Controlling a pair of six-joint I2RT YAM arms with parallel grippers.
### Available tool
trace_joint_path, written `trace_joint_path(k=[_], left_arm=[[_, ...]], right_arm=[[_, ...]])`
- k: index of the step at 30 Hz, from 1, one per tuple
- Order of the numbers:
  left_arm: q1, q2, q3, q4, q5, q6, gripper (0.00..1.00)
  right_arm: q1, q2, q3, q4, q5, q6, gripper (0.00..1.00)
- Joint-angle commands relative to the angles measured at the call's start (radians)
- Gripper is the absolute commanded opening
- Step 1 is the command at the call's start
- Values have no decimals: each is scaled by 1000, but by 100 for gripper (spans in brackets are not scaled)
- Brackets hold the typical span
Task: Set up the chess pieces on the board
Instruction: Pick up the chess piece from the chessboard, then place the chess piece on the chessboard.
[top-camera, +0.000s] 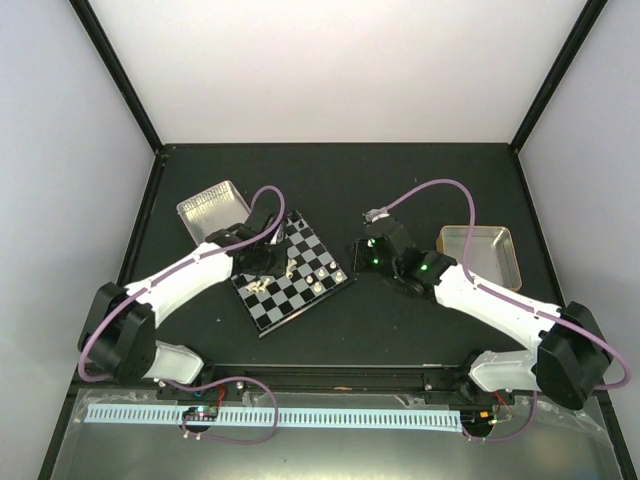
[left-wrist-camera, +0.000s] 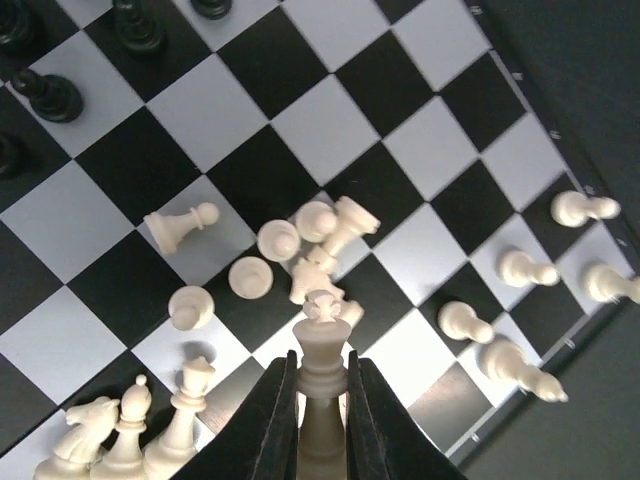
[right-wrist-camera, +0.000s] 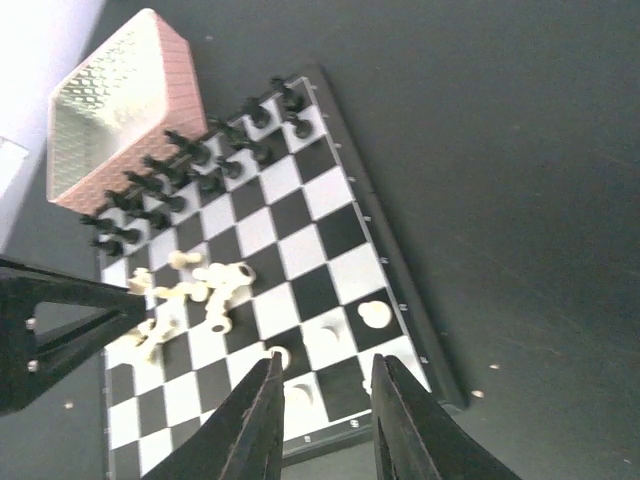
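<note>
Left wrist view: the left end effector (left-wrist-camera: 322, 420) is clamped on a cream king (left-wrist-camera: 322, 345), one finger on each side of its stem below the collar. The king is held above the board (left-wrist-camera: 420, 150), its head pointing out past the fingertips.

A heap of toppled chess pieces (left-wrist-camera: 300, 255) lies at 12 o'clock from the king, just beside it. Several pawns (left-wrist-camera: 525, 268) sit along the board's 3 o'clock edge. A knight, a bishop and a taller piece lie in a row at 7 o'clock. The black pieces (left-wrist-camera: 45, 95) occupy the 10 o'clock corner.

Right wrist view: the right end effector (right-wrist-camera: 325, 420) has its fingers apart with nothing between them. It hovers over the board's near rim. A metal tray (right-wrist-camera: 110, 110) lies beyond the board at 10 o'clock on the worktop (right-wrist-camera: 520, 200).

Assessment: the pieces appear light, rigid and smooth, with narrow bases, so they should tip readily. The stem under the collar looks the soundest hold. A grip on the rounded head would likely slip. The heaped pieces are crowded and may scatter if brushed.
</note>
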Motion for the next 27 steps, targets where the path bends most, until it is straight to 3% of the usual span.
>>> trace_joint_path(k=[1,6,8,12,15,20,27], left_arm=[[6,-75,11,7,66,109,6],[4,-198,-3,68,114,184,7],[5,-260,-3,115,174,223,7],[1,-361,15,215,308,286,9],[-1,-427,7,319,322,332,9],[-3,-486,14,443,321,444,7],[-6,-542,35,453,357,714,2]], right_arm=[[-18,-41,-1,83,-139,-30,28],[-27,-57,40,110,-322,-82,32],[-27,-59,63,110,-393,-82,41],[-30,-53,147,63,-498,-80,49],[-31,-42,242,-8,-540,-93,54],[-33,-38,342,-24,-583,-79,57],[-31,25,480,-50,-670,-104,57]])
